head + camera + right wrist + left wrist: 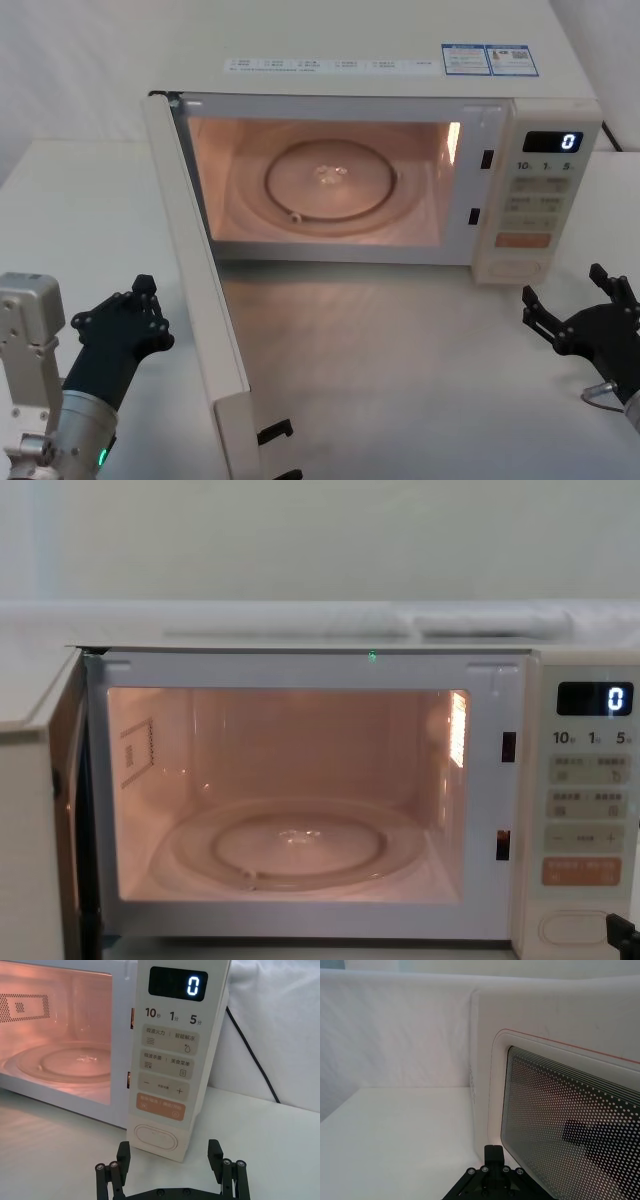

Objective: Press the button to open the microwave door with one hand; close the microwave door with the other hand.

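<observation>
**Warm oven glow in a softly lit scene**

The microwave [370,180] cavity lamp casts pinkish-orange light over the glass turntable [330,185]. Elsewhere the light is even and white, with faint shadows. The display [178,983] glows crisply, and the chest view looks slightly hazy.

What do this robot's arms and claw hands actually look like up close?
Both hands are matte black plastic claws with blocky, notched fingers and small silver screw heads. The left gripper sits on a black tapered wrist that joins a silver-grey metal arm segment carrying a small green light. The right gripper shows the same black claw, with a grey metal ring beside its wrist.
</observation>
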{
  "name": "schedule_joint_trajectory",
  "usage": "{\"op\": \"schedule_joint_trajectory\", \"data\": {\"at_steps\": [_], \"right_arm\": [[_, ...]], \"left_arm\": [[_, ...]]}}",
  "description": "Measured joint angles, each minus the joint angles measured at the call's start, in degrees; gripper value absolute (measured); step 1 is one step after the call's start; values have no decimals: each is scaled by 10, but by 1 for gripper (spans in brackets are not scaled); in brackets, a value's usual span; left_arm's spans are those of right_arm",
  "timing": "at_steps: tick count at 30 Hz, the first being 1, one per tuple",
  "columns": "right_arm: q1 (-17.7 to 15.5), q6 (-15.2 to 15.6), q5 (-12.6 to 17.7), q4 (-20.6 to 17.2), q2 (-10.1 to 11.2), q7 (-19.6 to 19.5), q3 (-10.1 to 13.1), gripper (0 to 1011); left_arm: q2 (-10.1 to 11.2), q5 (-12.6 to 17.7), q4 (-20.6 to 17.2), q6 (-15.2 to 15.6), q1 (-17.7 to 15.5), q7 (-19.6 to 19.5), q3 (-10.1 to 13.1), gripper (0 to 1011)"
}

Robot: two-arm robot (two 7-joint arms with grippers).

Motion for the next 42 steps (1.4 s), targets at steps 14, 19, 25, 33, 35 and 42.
{"op": "schedule_joint_trajectory", "data": {"at_steps": [14,19,25,33,35,42], "right_arm": [[0,0,0,0,0,0,0,1001],[0,0,0,0,0,0,0,1001],[0,0,0,0,0,0,0,1001],[0,0,0,0,0,0,0,1001],[0,0,0,0,0,0,0,1001],[0,0,0,0,0,0,0,1001]], "left_arm": [[0,0,0,0,0,0,0,0],[0,0,0,0,0,0,0,0],[-6,-7,2,6,-11,-19,-3,0],[-5,-32,-13,14,-2,-59,-22,0],[-1,-39,-26,14,6,-68,-31,0],[16,-57,-72,14,36,-88,-63,0]]}}
